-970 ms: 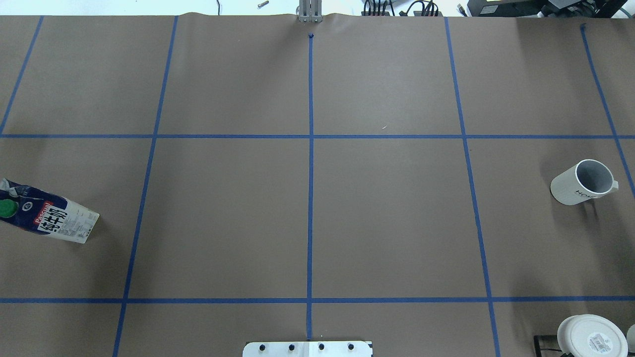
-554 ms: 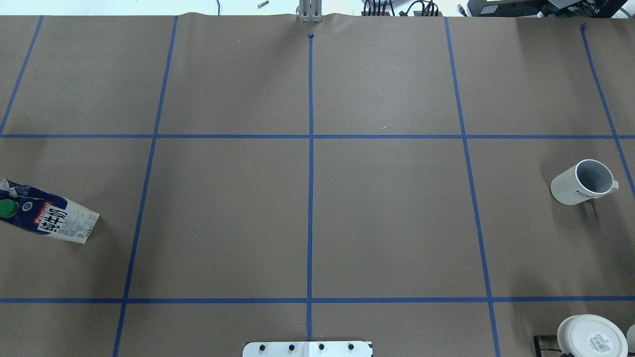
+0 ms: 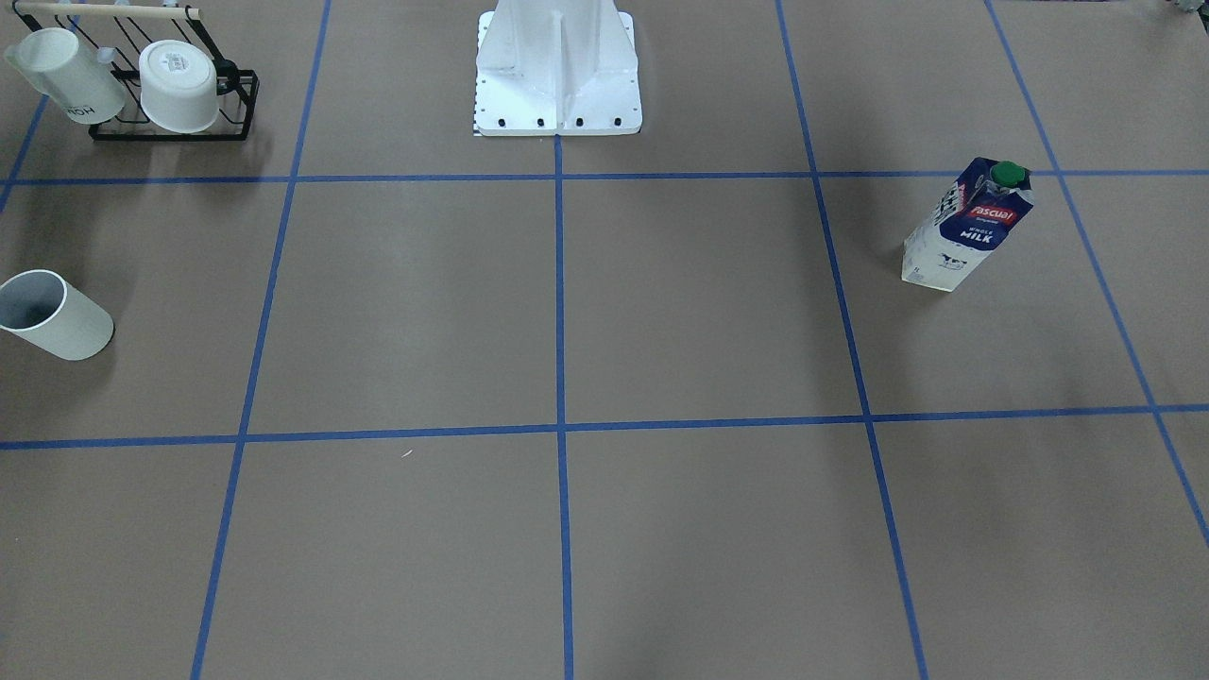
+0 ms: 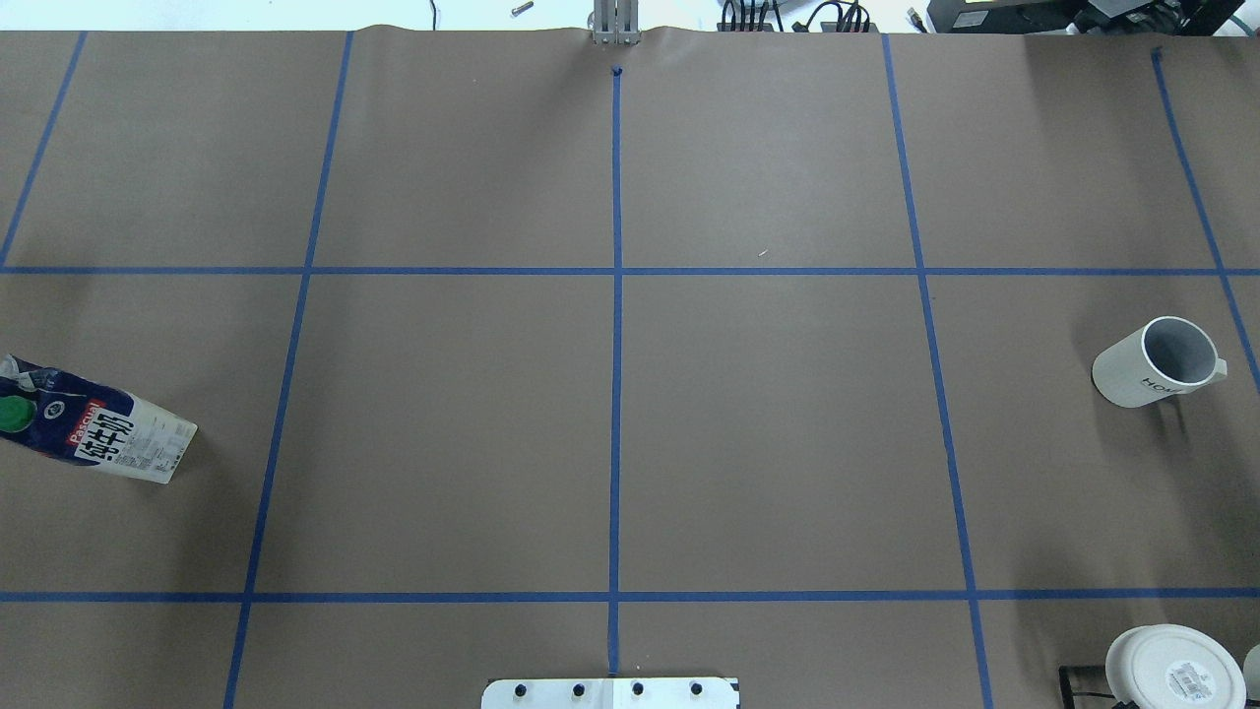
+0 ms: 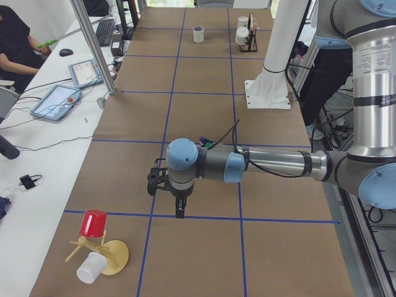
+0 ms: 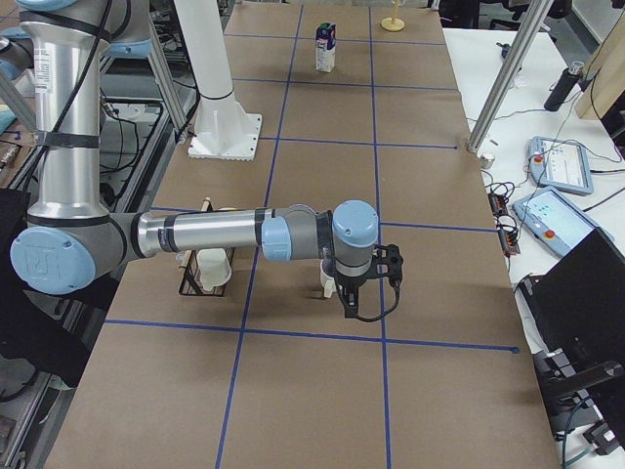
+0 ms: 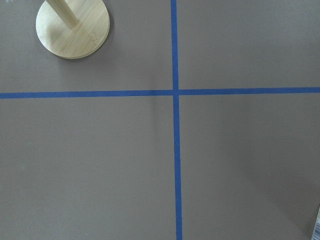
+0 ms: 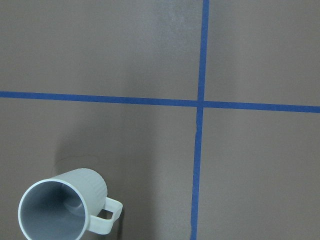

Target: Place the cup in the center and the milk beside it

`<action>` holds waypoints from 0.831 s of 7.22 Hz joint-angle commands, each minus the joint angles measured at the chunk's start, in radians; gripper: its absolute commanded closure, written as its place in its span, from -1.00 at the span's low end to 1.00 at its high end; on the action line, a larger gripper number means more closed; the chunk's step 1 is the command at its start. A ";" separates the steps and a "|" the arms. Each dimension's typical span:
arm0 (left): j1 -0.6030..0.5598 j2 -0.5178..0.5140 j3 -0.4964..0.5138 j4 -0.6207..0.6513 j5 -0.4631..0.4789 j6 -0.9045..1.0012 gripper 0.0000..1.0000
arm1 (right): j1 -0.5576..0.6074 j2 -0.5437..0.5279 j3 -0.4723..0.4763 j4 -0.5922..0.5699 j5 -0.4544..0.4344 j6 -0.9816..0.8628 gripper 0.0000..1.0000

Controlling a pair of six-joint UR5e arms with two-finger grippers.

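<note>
Nothing shifts against a second ago: cup [image 4: 1157, 362] stands at 3 o'clock and milk [image 4: 98, 433] at 9 o'clock in the overhead view, both well apart from centre, placing judged not begun; left gripper [image 5: 179, 210] and right gripper [image 6: 351, 309] hang aloft, released or clenched I cannot tell.

"Pascual", "WHOLE MILK" on milk [image 3: 965, 227]

Robot lab: tape-gridded table [image 4: 768, 443], teach pendant [image 6: 549, 217], arms.
</note>
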 commanded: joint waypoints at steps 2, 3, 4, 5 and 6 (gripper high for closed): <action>0.000 0.002 0.025 -0.022 0.000 0.011 -0.97 | -0.005 0.004 -0.008 0.004 -0.001 0.057 -1.00; 0.000 0.005 0.021 -0.068 -0.001 0.009 -0.97 | -0.008 0.018 0.002 0.005 0.004 0.064 -1.00; 0.000 0.005 0.024 -0.085 -0.001 0.005 -0.97 | -0.009 0.023 -0.020 0.005 0.007 0.064 -1.00; -0.001 0.007 0.018 -0.085 -0.001 0.000 -0.97 | -0.027 0.026 -0.016 0.006 0.007 0.064 -1.00; -0.001 0.005 0.016 -0.087 -0.001 -0.002 -0.97 | -0.069 0.038 -0.014 0.059 0.022 0.066 -1.00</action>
